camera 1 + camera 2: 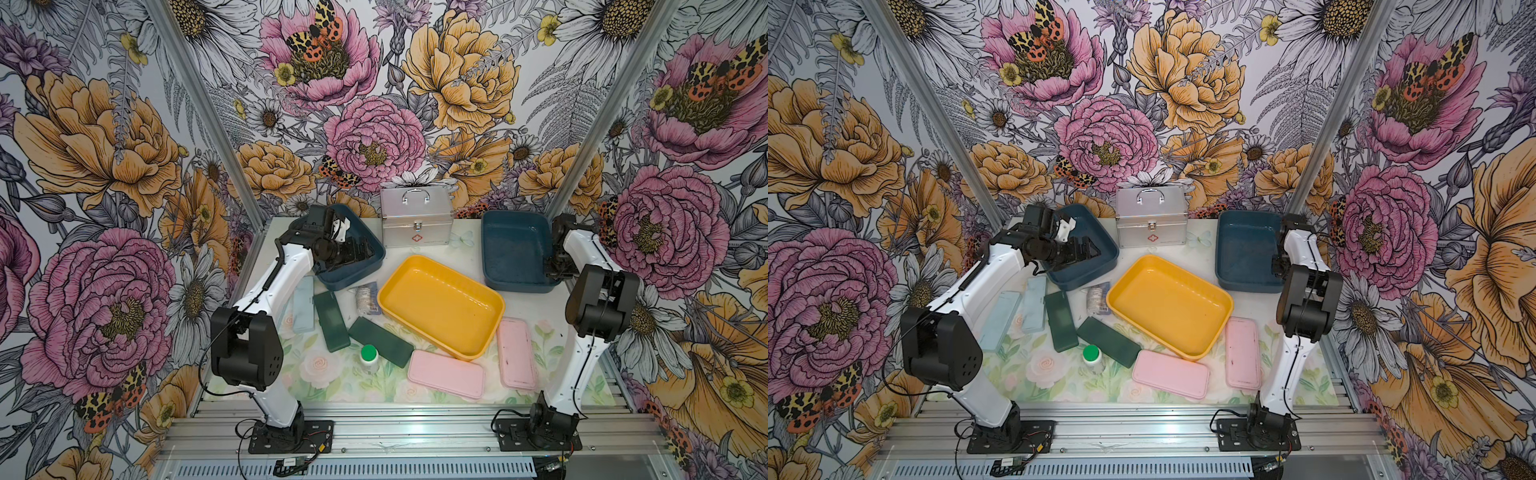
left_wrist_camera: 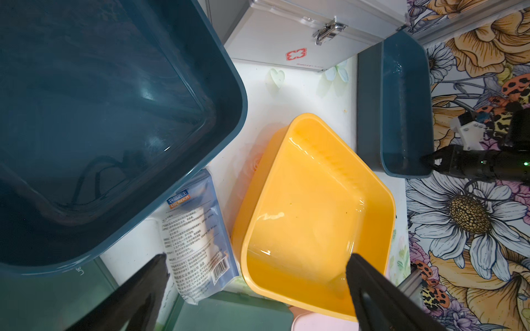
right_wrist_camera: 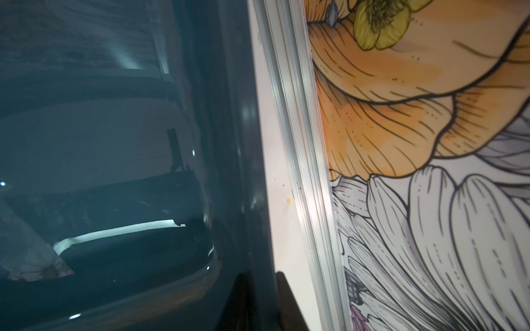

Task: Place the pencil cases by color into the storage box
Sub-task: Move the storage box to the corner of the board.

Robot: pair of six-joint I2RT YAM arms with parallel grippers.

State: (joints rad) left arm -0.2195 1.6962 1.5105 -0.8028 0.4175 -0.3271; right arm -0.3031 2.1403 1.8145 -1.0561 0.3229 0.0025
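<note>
Right jaws pinch rim of blue bin (image 1: 515, 249).

Glossy yellow plastic storage box (image 1: 440, 309)

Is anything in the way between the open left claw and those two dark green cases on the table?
Hardly. The left gripper hangs open over the left blue tub, and the green cases lie just outside it, so only the tub's near wall lies between. A packet lies close beside them, but their tops show bare.
</note>
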